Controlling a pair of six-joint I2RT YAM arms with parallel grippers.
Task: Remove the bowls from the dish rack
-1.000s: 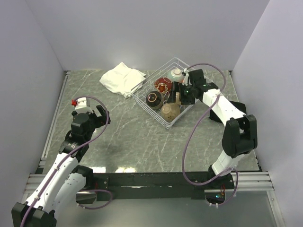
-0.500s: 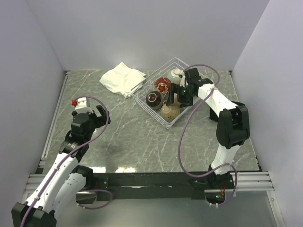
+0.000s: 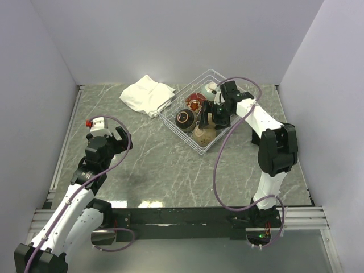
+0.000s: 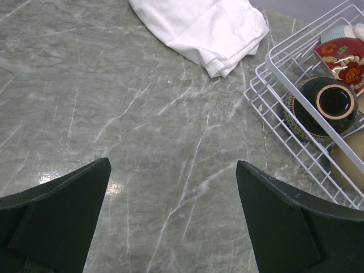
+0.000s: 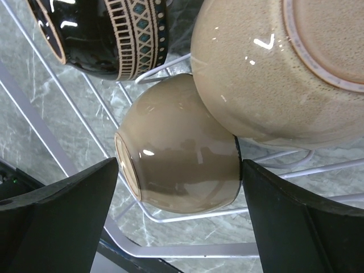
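Right gripper [image 3: 219, 116], open, has the side-lying small tan bowl [image 5: 182, 170] directly ahead between its fingers in the rack [image 3: 181, 135]; left gripper [image 4: 170, 170], also open, is well apart.

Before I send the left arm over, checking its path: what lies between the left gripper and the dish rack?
Only bare table separates left gripper and dish rack in the left wrist view; the white cloth sits off that line.
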